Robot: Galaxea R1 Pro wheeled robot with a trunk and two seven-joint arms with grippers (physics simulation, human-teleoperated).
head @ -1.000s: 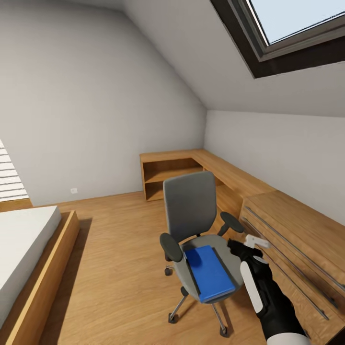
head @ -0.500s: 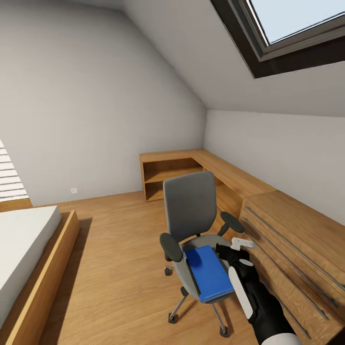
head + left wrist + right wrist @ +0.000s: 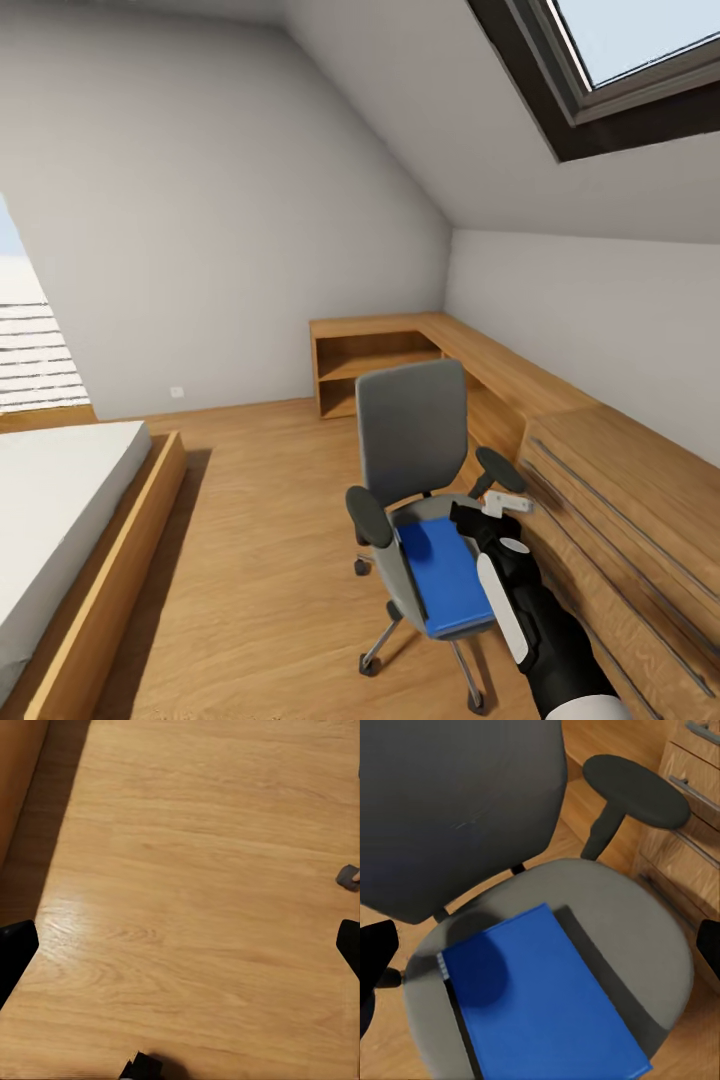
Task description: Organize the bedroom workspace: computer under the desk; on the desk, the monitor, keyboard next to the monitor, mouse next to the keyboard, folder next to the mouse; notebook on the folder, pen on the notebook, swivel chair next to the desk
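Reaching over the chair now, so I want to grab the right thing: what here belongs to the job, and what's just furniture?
Job:
- folder, lying on the seat
- swivel chair
- right gripper, above the seat

Just there:
- wooden cabinets
- bed

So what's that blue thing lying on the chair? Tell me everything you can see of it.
It is the folder, a flat, bright-blue rectangle with a dark spine edge along one long side. It lies flat on the grey seat of the swivel chair, covering much of the seat, one end reaching the seat's front edge. Nothing rests on it. The right gripper hovers above its far end with jaws apart, and an armrest casts a round shadow on the cover.
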